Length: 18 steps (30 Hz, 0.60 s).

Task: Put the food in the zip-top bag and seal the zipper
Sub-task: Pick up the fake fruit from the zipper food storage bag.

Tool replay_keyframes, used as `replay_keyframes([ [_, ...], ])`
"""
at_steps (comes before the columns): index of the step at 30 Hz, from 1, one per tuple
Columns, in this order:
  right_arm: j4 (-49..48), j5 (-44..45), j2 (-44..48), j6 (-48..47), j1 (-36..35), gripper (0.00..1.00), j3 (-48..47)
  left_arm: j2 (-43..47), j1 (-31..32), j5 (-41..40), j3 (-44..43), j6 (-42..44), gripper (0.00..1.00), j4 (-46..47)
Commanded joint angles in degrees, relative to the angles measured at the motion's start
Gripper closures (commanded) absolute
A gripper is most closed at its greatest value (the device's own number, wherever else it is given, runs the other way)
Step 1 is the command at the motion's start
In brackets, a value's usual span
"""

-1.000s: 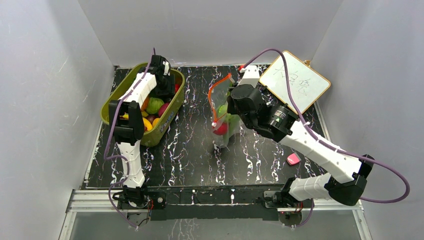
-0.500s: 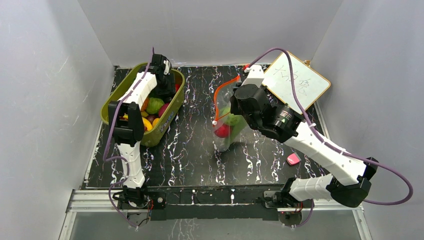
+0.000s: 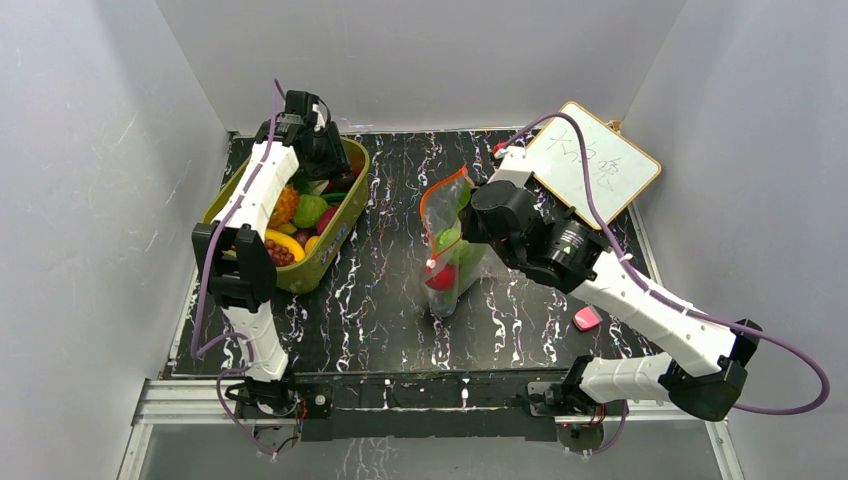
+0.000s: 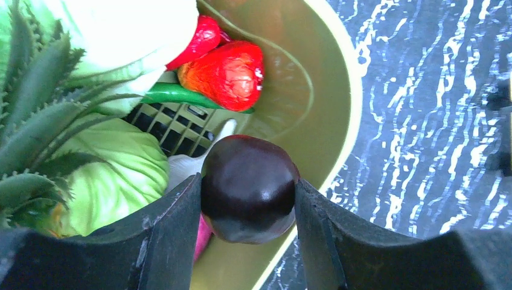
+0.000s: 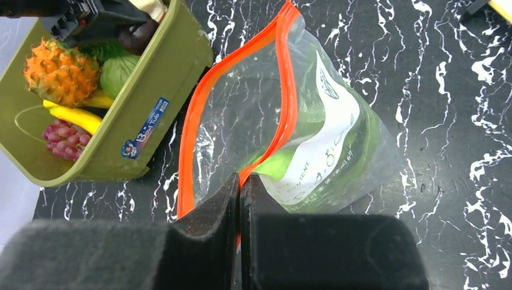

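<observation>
Now left gripper [image 4: 246,192] lifts its pinched dark fruit [image 4: 249,181], bound four o'clock where right gripper [image 5: 240,181] pinches the zipper [image 5: 288,90].

An olive-green oval plastic tub [image 3: 334,237] sits far left on the black white-veined tabletop [image 3: 380,300], a white wood-framed board [image 3: 590,160] far right, a small pink piece [image 3: 587,318] near right.

Robot lab (grey-walled booth [image 3: 420,60]).
</observation>
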<state>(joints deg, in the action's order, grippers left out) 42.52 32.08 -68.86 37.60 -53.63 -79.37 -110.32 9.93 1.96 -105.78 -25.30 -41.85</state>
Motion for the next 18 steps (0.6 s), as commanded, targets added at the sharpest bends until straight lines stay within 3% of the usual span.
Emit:
replay_keyframes([
  [1,-7.2,0.4,2.6,1.2,-0.2,1.0,2.1,4.2,0.3,5.3,-1.4,-5.6,0.87,-0.2],
  [4,-8.1,-0.2,2.2,2.1,-0.3,1.0,2.7,5.6,0.3,7.4,-1.8,-7.8,0.81,-0.7],
  [13,-10.8,-1.6,-1.1,5.4,-0.3,1.0,4.3,14.2,0.3,21.5,0.4,-13.2,0.88,0.8],
  [18,-13.0,-4.2,-3.4,5.9,-0.2,1.0,3.3,22.7,0.5,30.1,9.1,-18.1,0.88,7.0],
])
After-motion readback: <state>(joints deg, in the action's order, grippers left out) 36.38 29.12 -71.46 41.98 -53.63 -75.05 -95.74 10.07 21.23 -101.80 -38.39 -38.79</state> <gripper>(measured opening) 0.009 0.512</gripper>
